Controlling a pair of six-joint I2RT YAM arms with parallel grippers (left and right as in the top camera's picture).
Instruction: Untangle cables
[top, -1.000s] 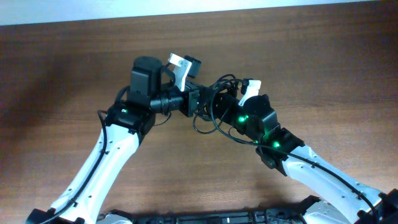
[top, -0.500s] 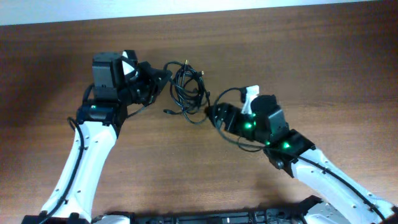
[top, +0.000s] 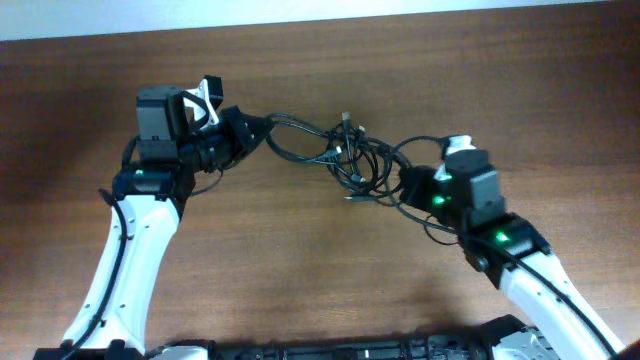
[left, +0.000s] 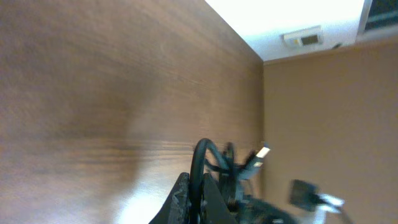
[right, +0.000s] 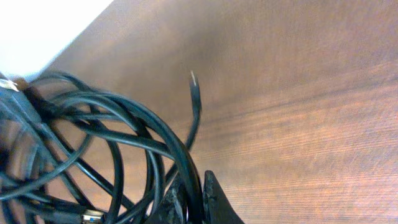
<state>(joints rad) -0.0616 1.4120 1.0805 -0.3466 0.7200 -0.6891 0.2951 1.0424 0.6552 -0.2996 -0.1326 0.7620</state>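
Overhead, the cables (top: 345, 158) are seen as one black tangle stretched between the two arms above the brown wooden table (top: 300, 280). The tangle runs from the left gripper (top: 258, 128) at the upper left to the right gripper (top: 403, 182), lower on the right. Whether the tangle is touching the table cannot be told. The left gripper is closed on a strand at the tangle's left edge. In its wrist view a single loop is seen rising from between the fingers (left: 183, 199), with a pale-tipped plug (left: 263, 151) just beyond it. The right gripper is clamped on several looped strands, which are seen fanning out to the left in its wrist view. One loose end (right: 195, 93) with a small metallic tip is pointed upward.
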